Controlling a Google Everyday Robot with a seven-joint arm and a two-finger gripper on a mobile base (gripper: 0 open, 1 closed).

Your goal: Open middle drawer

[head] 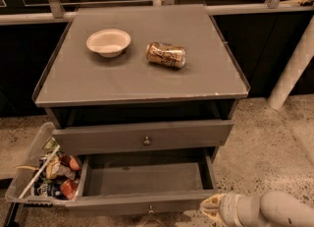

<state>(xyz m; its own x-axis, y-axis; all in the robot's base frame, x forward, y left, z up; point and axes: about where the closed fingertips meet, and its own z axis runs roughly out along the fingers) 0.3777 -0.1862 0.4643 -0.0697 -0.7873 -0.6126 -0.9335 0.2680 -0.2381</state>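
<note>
Since the wide grey flat-front middle drawer [144,179] stands pulled far out of the cabinet, its bare floor showing and its thin front panel low in the view with the small round metal knob [150,209] at centre, I judge the opening nearly or wholly done. What remains is to finish cleanly.

Just beside the drawer's front right corner sits the pale, rounded robot hand [210,206], off the knob and to its right. Whether it touches the panel is hard to say, but it is spread, not pressed together.

If more travel is wanted, the pull should run straight out along the slides and be taken from the knob, not the corner. A tug at one end would likely rack so wide a drawer and make it bind. If not, the hand should back away along that same line, without sweeping sideways, so it neither nudges the panel shut nor catches the rim.

Above, the taller-fronted grey drawer [196,135] looks shut or nearly so and should be left alone. A clear plastic bin [29,172] of snack packets stands by the cabinet's left side, well apart from the hand. On the grey table [147,81] a shallow white paper bowl [108,42] and a gold drinks can [166,54] lying on its side sit apart. A jerky pull might roll the can.
</note>
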